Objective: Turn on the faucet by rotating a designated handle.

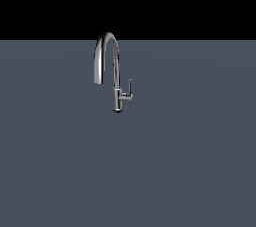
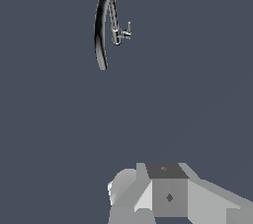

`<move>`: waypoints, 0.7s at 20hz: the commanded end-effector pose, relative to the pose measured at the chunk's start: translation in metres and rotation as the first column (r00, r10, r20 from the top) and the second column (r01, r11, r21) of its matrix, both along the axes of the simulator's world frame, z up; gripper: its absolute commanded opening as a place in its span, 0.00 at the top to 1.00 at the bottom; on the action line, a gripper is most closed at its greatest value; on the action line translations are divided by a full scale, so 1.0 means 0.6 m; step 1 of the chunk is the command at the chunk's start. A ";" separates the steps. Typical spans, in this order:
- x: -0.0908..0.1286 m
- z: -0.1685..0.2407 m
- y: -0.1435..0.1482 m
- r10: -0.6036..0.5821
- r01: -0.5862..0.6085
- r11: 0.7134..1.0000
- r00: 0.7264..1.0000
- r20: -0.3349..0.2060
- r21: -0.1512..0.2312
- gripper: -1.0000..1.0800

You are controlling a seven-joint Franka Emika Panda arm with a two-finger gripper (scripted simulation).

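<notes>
At the near edge of my wrist view, only blocky grey parts of my end effector (image 2: pixel 168 196) show; the fingertips are out of frame, so I cannot tell whether it stands wide or narrow, and it holds nothing I can see. It does not appear in the exterior view at all.

Well apart from it, across bare grey surface (image 1: pixel 190 171), stands the faucet (image 1: pixel 106 56), upright, its arched spout curving toward the exterior view's left. The handle (image 1: pixel 130 87) is a thin chrome lever rising from a small stub on the stem, on the exterior view's right, beside and well below the arch's top.

My judgement: the step in hand is the approach. To do it well I should come in on the stub side, clear of the spout, and meet the lever near its free tip, where a push turns it most easily, pressing steadily so the slim chrome does not slip off.

No brand, label or writing is readable anywhere.
</notes>
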State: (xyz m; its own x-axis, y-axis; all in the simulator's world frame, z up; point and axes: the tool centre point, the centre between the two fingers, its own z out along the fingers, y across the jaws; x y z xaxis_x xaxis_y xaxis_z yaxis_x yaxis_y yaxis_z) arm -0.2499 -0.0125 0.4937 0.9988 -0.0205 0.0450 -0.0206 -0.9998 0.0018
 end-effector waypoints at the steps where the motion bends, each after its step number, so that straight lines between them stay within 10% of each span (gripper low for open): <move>1: 0.000 0.000 0.000 0.000 0.000 1.000 1.000 0.000 0.000 1.00; 14: 0.040 -0.010 0.005 -0.059 0.062 0.996 0.997 -0.054 0.060 1.00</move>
State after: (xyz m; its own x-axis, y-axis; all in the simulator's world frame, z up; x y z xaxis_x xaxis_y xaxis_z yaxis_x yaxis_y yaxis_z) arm -0.2306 -0.0102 0.4890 0.9976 -0.0695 0.0019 -0.0694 -0.9965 -0.0458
